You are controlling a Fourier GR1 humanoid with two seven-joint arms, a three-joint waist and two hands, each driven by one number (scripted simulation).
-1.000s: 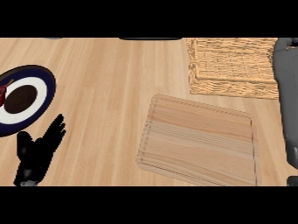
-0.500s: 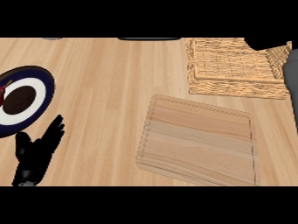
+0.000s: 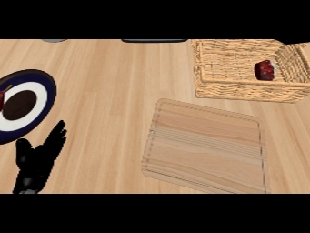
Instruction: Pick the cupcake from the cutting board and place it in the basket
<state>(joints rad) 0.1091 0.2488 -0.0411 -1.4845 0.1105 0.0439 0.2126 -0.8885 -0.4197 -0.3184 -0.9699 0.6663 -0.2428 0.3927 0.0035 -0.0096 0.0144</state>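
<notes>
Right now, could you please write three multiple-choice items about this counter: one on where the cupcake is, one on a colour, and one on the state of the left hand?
1. Where is the cupcake?
A. On the cutting board
B. Inside the basket
C. On the plate

2. What colour is the outer ring of the plate?
A. Dark blue
B. Yellow
C. Green

3. How is the left hand?
A. Curled round the cupcake
B. Pressed flat on the cutting board
C. Open, holding nothing

Answers:
1 B: the dark red cupcake lies within the basket's woven walls, and the cutting board is bare.
2 A: the rim is dark blue around a white band.
3 C: its fingers are straight, beside the plate at the lower left.
</notes>
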